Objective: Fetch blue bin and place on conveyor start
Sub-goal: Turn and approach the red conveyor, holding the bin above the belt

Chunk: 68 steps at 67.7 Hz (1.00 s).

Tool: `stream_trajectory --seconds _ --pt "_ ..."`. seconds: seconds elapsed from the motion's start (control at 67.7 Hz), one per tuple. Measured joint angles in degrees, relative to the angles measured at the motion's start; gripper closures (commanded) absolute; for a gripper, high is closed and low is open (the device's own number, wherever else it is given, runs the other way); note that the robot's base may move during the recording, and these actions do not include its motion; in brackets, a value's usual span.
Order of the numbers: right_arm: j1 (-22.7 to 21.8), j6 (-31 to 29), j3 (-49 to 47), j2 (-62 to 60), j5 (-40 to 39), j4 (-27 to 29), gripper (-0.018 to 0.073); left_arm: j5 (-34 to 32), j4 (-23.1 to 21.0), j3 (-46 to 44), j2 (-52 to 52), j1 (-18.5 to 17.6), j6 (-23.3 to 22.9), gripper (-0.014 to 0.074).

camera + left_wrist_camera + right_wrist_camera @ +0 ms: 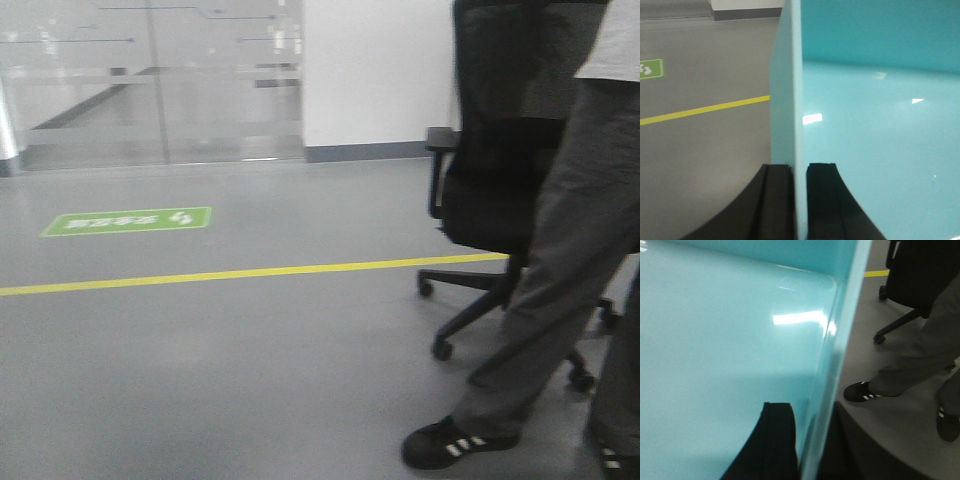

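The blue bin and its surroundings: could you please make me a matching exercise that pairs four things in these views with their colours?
Things:
1. blue bin
2. floor line
3. floor sign
4. office chair

Colours:
A. green
B. black
C. pale turquoise
D. yellow

Pairs: 1-C, 2-D, 3-A, 4-B.
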Motion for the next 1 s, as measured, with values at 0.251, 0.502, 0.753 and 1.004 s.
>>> stream_trajectory --seconds 0.251,0.502,0.753,1.004 --pt "0.0 0.0 0.0 0.0 0.0 0.0 0.0712 0.0 0.0 0.0 0.0 0.0 0.0 0.0708" --pt "0.0 0.0 0.0 0.0 0.0 0.0 0.0712 0.0 0.0 0.0 0.0 0.0 0.0 0.0708" --pt "0.0 0.0 0.0 0.0 0.0 0.0 0.0712 0.0 0.0 0.0 0.0 0.0 0.0 0.0708" --pt "0.0 0.0 0.0 0.0 0.0 0.0 0.0712 0.0 0.0 0.0 0.0 0.0 0.0 0.0708"
